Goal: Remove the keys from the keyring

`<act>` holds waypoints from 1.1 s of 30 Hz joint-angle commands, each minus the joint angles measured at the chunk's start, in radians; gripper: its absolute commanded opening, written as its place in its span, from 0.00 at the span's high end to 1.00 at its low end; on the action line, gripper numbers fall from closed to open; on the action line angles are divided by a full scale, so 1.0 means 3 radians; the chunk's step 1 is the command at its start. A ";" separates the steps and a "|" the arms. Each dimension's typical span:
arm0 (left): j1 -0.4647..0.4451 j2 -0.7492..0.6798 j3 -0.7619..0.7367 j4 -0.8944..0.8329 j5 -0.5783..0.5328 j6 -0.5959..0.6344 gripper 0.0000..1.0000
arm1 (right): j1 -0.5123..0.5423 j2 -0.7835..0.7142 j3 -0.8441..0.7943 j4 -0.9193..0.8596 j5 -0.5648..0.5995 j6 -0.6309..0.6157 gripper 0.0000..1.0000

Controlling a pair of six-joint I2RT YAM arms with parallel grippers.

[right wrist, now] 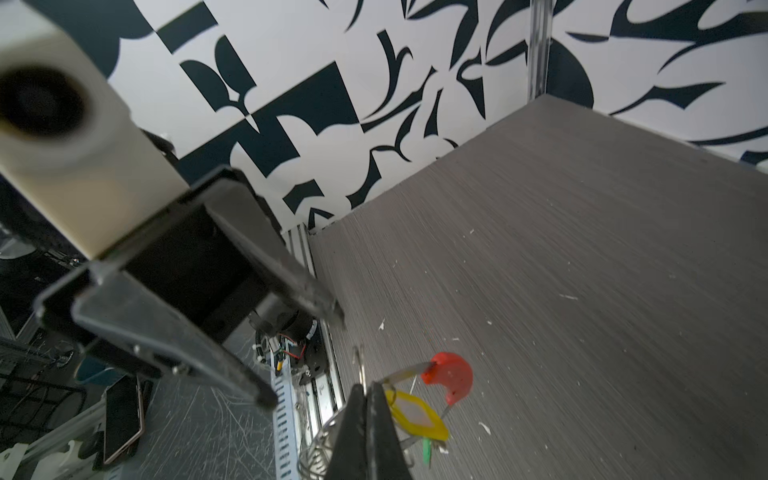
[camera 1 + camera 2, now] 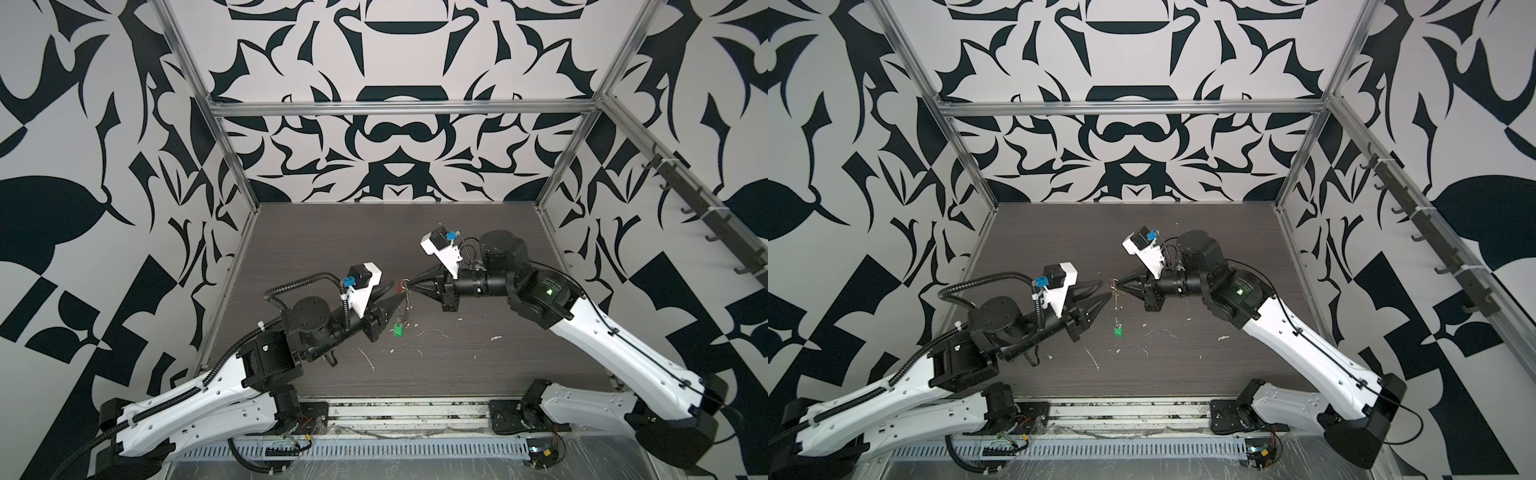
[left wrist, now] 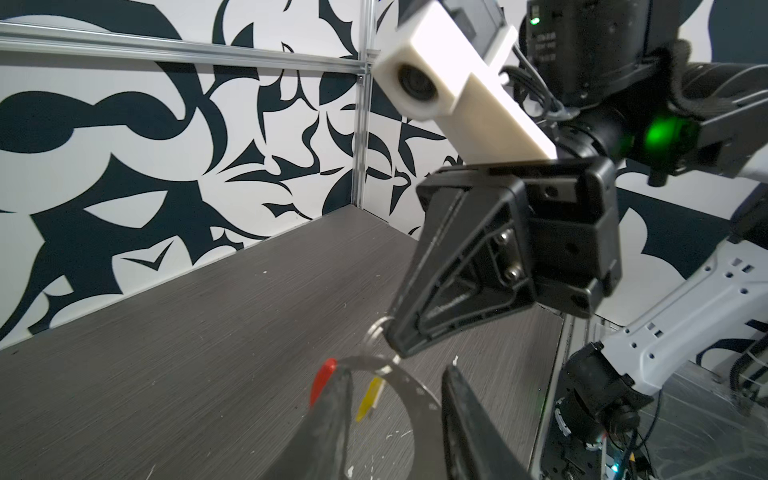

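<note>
Keyring (image 1: 451, 376) aloft, pinched by right gripper (image 2: 409, 286); arm (image 2: 582, 320) reaching centre.

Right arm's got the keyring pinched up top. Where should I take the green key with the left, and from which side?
Grip the green key by its plastic head: the widest part, dangling lowest below the keyring pinched in the right gripper. Probably bring the left gripper in low from its own side, jaws closing on the head's flat faces; their facing isn't clear here.
</note>
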 commanded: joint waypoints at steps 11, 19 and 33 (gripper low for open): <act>0.0735 0.0316 0.0281 -0.0464 0.1826 -0.0234 0.68 | 0.0017 0.0146 0.0539 -0.0879 -0.0060 -0.0405 1.00; 0.0736 0.0400 0.0291 -0.0385 0.2143 -0.0201 0.69 | 0.0039 0.0189 0.0576 -0.0989 -0.0176 -0.0518 1.00; 0.0736 0.0509 0.0315 -0.0340 0.2251 -0.0224 0.82 | 0.0060 0.0256 0.0620 -0.1037 -0.0291 -0.0584 1.00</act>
